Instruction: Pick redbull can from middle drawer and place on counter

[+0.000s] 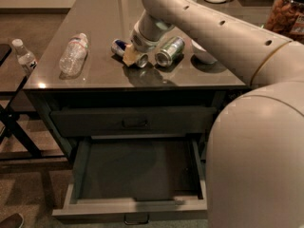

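The redbull can (120,46), blue and silver, lies on its side on the glossy counter (95,13), near its middle. My gripper (130,55) reaches down from the arm at the upper right and sits right over the can's middle, hiding part of it. The middle drawer (137,208) is pulled fully out below the counter, and its inside shows nothing in it. The drawer above it (135,121) is closed.
A fatter green-and-silver can (169,51) lies just right of the gripper. A clear water bottle (73,53) lies at the counter's left. A white bowl (205,55) sits to the right, partly behind my arm. A jar (287,11) stands far right. A folding table with a bottle (23,56) stands at the left.
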You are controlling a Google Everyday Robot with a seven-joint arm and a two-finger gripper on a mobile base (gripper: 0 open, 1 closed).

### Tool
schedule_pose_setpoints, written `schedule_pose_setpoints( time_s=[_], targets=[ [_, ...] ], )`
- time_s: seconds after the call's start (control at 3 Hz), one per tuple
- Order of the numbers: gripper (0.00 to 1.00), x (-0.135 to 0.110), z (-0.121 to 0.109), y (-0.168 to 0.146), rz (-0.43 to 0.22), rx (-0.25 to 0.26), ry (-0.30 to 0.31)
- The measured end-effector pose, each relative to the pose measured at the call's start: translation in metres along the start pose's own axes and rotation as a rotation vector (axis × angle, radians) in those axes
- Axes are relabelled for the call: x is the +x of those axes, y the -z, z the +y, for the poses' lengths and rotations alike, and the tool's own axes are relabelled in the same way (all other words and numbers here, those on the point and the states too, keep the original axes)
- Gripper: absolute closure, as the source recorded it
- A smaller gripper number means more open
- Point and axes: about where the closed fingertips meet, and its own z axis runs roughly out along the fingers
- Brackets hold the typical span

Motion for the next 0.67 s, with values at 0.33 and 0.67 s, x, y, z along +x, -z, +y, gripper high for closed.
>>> schedule_pose_setpoints(
  time_s=[0.33,0.67],
  targets=[
    [0.00,0.0000,0.0000,0.0000,0.000,0.000,0.000],
    [0.00,0.0000,0.0000,-0.0001,0.000,0.000,0.000]
  ],
)
